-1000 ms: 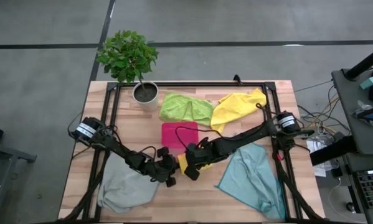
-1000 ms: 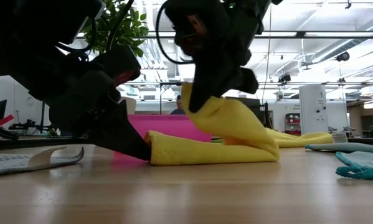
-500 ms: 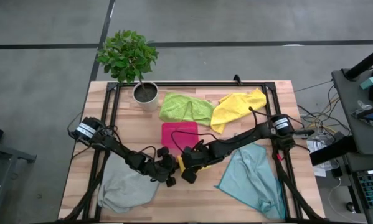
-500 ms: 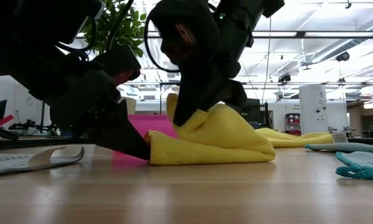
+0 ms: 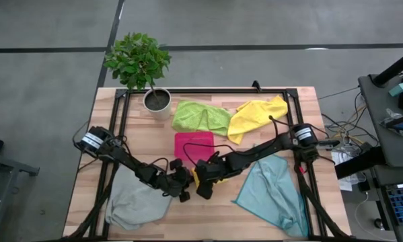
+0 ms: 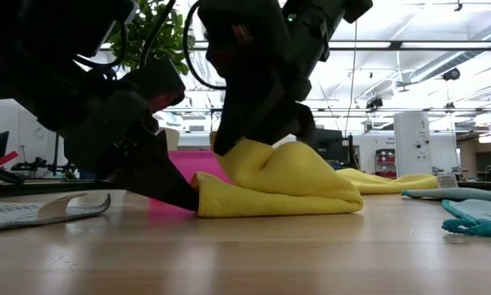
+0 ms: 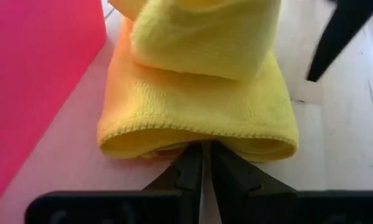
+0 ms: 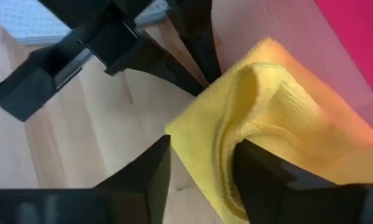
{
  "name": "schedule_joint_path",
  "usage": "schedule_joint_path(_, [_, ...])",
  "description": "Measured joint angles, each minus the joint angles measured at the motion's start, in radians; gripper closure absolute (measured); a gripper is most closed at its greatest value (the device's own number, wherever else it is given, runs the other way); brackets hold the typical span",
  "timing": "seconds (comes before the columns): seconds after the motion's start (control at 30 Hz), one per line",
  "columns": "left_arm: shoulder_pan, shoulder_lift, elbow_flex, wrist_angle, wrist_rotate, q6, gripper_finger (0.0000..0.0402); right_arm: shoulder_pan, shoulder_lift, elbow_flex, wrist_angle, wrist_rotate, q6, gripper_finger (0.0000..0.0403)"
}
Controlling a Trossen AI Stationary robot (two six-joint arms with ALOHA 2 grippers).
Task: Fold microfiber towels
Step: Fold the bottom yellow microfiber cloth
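A folded yellow towel lies on the table in front of the pink tray. My left gripper is at its left end, low on the table, shut on it. My right gripper comes from above and is opening at a raised fold of the same towel. A lime green towel and a second yellow towel lie at the far side. A teal towel lies near right and a grey towel near left. My left gripper has its shut fingers at the hemmed end of the towel's bottom layers, slanting down from the table's left. The tips go in under the hem, so the layers held do not show. That end lies on the table. My right gripper is letting go of a bunched upper fold of the towel between its two fingers, several layers thick. It comes from above, slanting down toward the table's left. The fold stands raised over the lower layers, which rest on the table.
A potted plant stands at the far left corner. A black frame runs around the table. Bare wood shows along the near edge, between the grey and teal towels.
My right gripper has gone down and toward the table's left, toward my left gripper, carrying the towel's upper fold with it. The fold now lies bunched over the lower layers, nearer the left end. The towel's bottom part and my left gripper have stayed put.
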State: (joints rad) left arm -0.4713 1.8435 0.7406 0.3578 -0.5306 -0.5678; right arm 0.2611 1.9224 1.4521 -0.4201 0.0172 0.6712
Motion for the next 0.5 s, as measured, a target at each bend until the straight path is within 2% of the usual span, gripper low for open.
schedule_joint_path(0.23, [0.000, -0.021, 0.000, -0.006, 0.031, 0.002, 0.0382, 0.000, -0.030, 0.000, 0.000, 0.001, -0.042, 0.0214])
schedule_joint_path(0.5, [0.000, -0.059, -0.002, -0.076, 0.042, -0.001, 0.0382, 0.000, -0.035, -0.001, -0.026, 0.000, -0.075, 0.0228])
